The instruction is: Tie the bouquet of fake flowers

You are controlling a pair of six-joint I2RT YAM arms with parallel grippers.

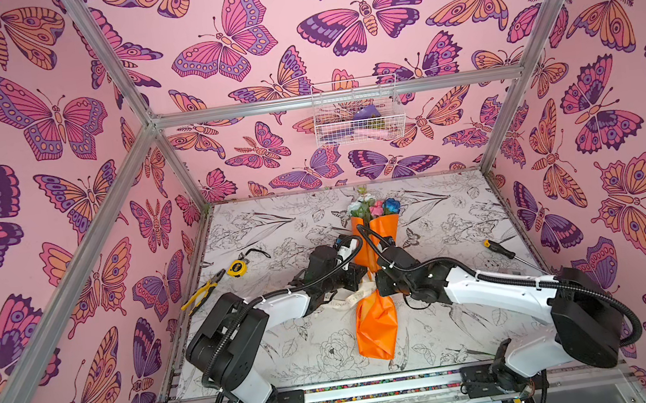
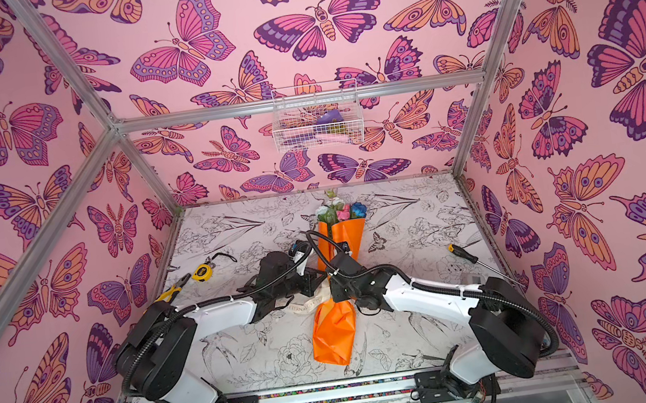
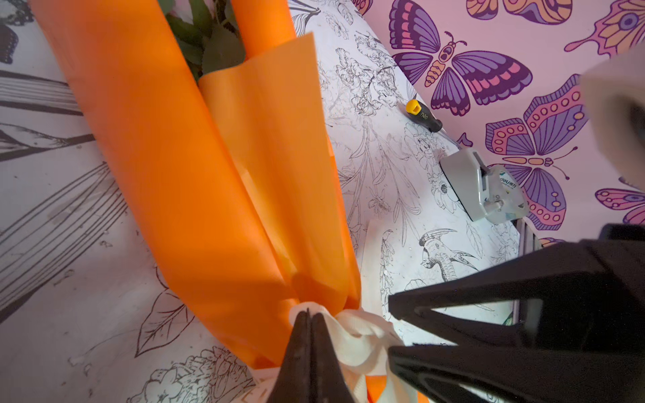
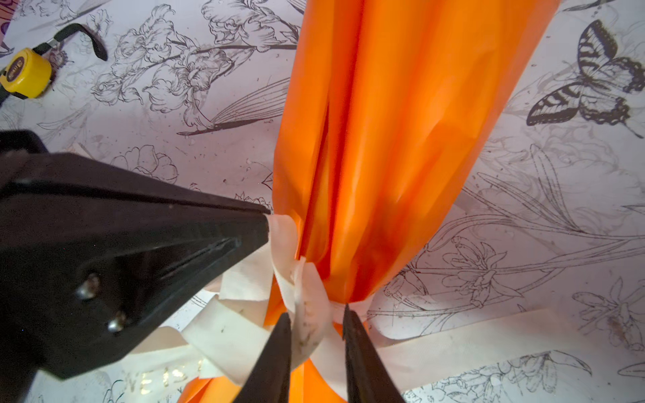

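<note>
I see the white tabletop (image 1: 460, 210), printed with black line-drawn flowers, filling the floor of the butterfly-papered cell. The white-and-black left arm (image 1: 279, 306) and right arm (image 1: 491, 286) reach in from the near rail and meet over the middle.

Under them lies the bouquet of fake flowers in bright orange wrapping paper (image 1: 375, 330). It runs lengthwise down the centre of the tabletop, with its pink, white and blue blooms toward the far wall and its crumpled paper tail toward me.

A white wire basket (image 1: 330, 134) hangs from the far wall's rail. A cream ribbon with gold lettering (image 4: 310, 314) is cinched round the narrow waist of the wrapping, and its loose ends trail flat on either side.

Well apart on the left are yellow-handled pliers (image 1: 202, 293) and a yellow tape measure (image 1: 236, 268). A black-and-yellow-handled screwdriver (image 1: 496, 248) lies off to the right.

The left fingers (image 3: 300, 349) are pressed tightly together, pinching a fold of the ribbon at the knot. The right fingers (image 4: 275, 356) stand apart, straddling a ribbon loop just beside it, with a gap showing on one side.
</note>
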